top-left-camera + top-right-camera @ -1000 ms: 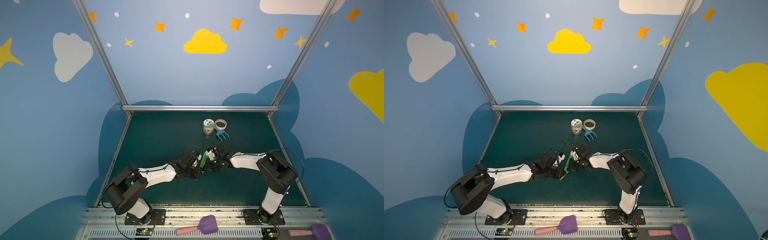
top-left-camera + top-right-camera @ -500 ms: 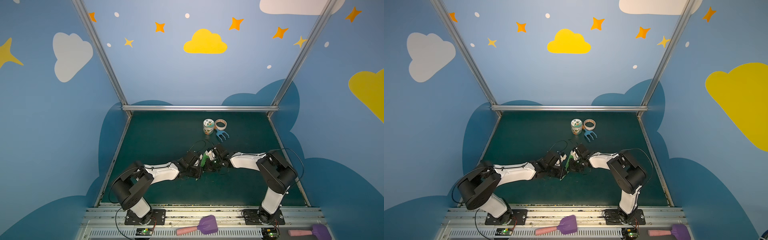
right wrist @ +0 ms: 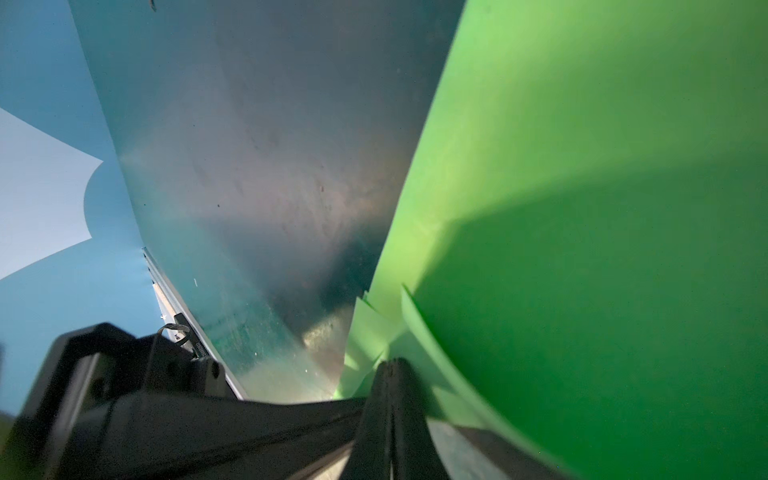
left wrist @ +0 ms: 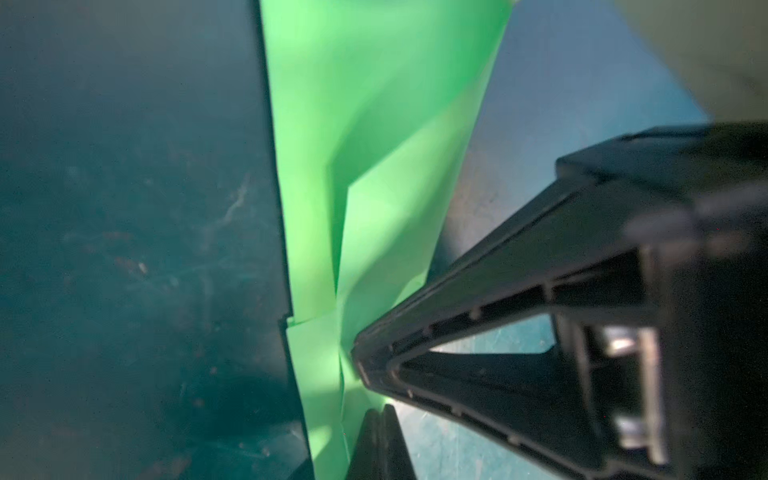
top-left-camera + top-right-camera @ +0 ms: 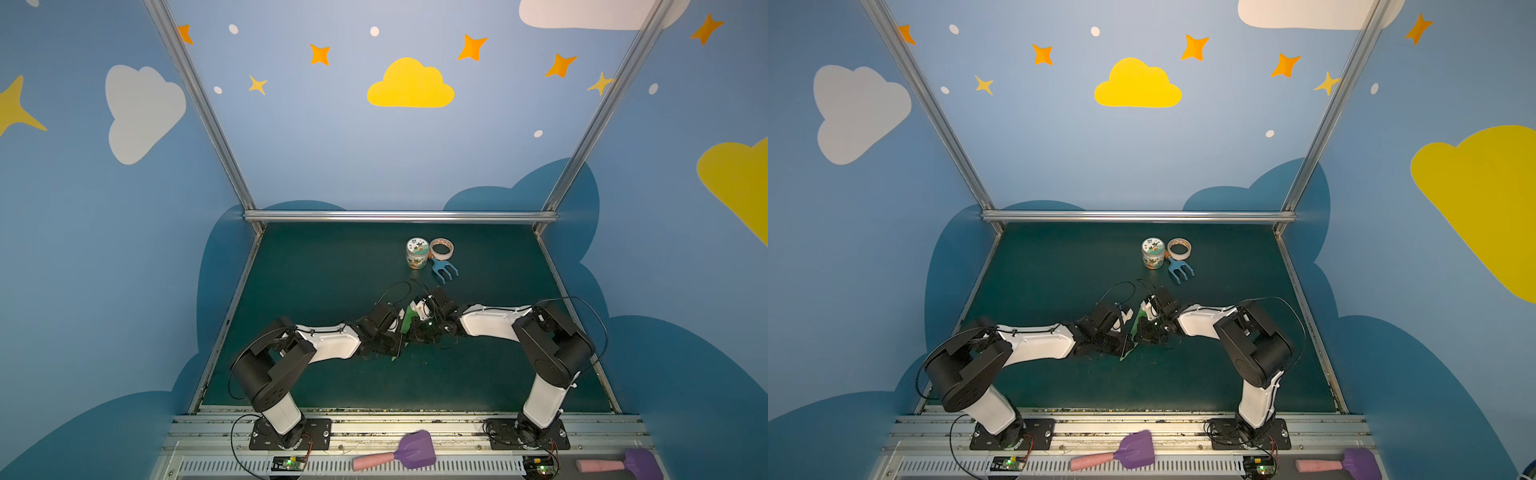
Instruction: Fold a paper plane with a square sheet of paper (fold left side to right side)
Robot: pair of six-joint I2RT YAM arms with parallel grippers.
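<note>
paper plane [image 5: 409,319]: bright green and part folded. layered flaps and a centre crease show in the left wrist view [image 4: 374,166]. it stands on edge at mid desk, between the two wrists, in both top views. cannot tell whether its lower tip touches the mat.

left fingers [image 4: 370,444]: slightly parted, tips against the paper's edge. cannot tell whether a layer is between them.
right fingers [image 3: 376,419]: clenched on the stacked flaps, with paper fanning out either side of the tips.

handling, my read: very light and thin, floppy away from the creases and stiffer along them. likely to twist or tear if the two arms pull apart. slick against hard tips, so a pinch may slide off. best hold is on the multi-layer folds by the centre crease, not on a single loose wing. press it flat to the desk to set a crease.

desk [image 5: 332,274]: dark green mat, matt and scuffed. on the far side, well apart from the paper, are a printed jar [image 5: 417,254], a tape roll [image 5: 441,248] just beside it, and a small blue rake [image 5: 444,269]. on the front rail are two purple scoops.

room: blue walls with painted clouds and stars, aluminium posts.
</note>
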